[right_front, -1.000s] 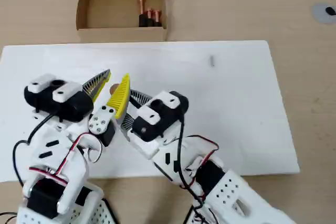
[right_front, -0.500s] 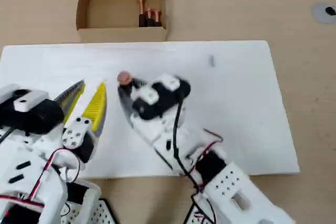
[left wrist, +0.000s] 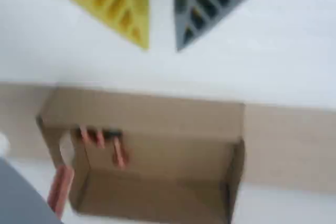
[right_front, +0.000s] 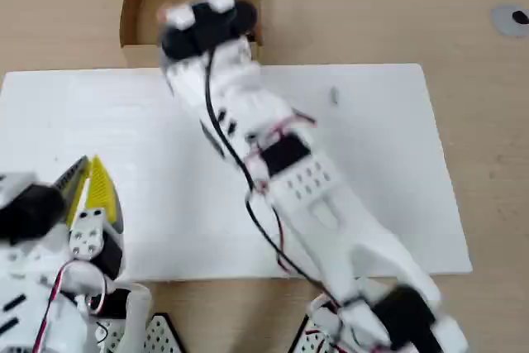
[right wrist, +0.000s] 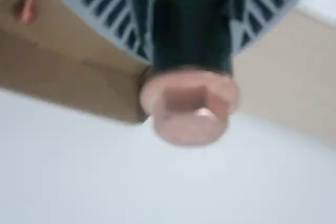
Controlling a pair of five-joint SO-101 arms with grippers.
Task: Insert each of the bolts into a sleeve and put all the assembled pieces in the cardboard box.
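Three finished pieces [left wrist: 100, 137] lie in the cardboard box [left wrist: 173, 129]. Delivery step: the right gripper [right wrist: 191, 24] — jaws clamped on a sleeved bolt [right wrist: 190, 103] — hovers over the box; next, lower, then release. The left gripper [left wrist: 160, 38] waits, jaws apart.

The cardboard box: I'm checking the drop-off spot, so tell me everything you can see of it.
The cardboard box is plain brown and open-topped, with thin upright walls. It stands upright on the wooden table, just beyond the far edge of the white board. In the left wrist view, a few copper-coloured bolts in dark sleeves lie together in one corner. The right arm is stretched over its opening; whether it touches the box cannot be judged.
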